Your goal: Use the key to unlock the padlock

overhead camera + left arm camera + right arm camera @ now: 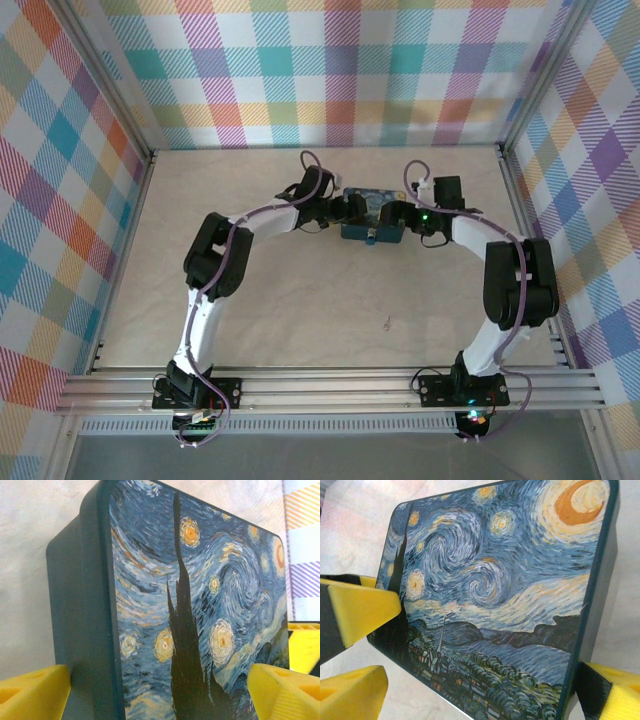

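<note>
Plaid walls [330, 70] box in a beige table [300, 300]; the painted tin [372, 212] lies centre-far. Around its left end the left gripper [159, 675] stands wide, pads seemingly touching, grip unclear. Around its right end the right gripper [482, 680] gapes. At the tin's near edge sits the padlock [370, 238], a blue speck.

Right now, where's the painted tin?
The painted tin sits far-centre on the table in the top view, between the left gripper and right gripper.

Tin [495, 580]: swirling blue-and-yellow night sky, sides perhaps dark teal; fingers [30, 690] yellow; walls [330, 70] pastel plaid.
</note>
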`<state>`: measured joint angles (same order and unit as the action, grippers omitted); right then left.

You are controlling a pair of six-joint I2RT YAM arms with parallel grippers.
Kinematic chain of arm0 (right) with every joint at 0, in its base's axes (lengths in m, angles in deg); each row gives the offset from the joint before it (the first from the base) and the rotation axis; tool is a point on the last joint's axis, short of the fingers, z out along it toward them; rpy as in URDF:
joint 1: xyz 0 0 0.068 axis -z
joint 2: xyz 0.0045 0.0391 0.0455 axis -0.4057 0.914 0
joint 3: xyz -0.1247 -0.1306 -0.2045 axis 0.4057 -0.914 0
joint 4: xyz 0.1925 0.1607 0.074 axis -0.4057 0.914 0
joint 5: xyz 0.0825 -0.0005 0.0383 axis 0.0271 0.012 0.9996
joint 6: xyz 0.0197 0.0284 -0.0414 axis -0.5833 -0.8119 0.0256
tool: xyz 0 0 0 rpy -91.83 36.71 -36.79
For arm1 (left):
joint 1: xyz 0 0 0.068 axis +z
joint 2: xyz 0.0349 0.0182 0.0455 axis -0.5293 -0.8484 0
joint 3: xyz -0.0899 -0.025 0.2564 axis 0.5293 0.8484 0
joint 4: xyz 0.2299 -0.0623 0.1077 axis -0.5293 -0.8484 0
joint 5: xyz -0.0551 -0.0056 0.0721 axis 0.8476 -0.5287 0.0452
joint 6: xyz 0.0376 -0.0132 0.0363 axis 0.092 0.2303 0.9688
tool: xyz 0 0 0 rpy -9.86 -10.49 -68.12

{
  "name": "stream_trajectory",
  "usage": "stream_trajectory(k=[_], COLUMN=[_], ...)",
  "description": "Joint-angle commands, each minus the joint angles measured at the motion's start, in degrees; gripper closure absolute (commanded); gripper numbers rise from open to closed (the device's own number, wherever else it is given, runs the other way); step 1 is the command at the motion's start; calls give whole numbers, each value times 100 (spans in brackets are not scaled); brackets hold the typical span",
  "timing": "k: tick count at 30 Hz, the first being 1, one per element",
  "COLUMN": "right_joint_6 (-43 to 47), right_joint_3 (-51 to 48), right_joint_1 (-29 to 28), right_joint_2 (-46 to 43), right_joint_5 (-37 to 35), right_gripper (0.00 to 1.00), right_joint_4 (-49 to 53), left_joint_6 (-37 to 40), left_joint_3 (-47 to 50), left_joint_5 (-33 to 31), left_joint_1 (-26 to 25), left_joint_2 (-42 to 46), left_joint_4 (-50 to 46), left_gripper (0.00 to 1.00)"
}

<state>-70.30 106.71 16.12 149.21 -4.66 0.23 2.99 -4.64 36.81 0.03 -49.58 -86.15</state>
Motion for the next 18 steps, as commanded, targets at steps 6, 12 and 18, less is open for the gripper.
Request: stream_trajectory(k=[6,12,18], right_joint_6=[-491,-699,-800], right_joint_3=[-527,-841,-1047], right_joint_1=[-892,-1403,-1609], right_joint_2=[-485,-645,-839], right_joint_5=[289,322,4], right_gripper=[4,4,3], right_joint_4=[-503,-690,-663], left_joint_6=[263,344,358], left_joint_3=[1242,1866,2005], left_joint_5=[-67,-331,-666], left_joint_1=[155,330,487], left_joint_2=[1292,1804,1983], left_joint_4=[89,76,-116], left_gripper=[9,7,4])
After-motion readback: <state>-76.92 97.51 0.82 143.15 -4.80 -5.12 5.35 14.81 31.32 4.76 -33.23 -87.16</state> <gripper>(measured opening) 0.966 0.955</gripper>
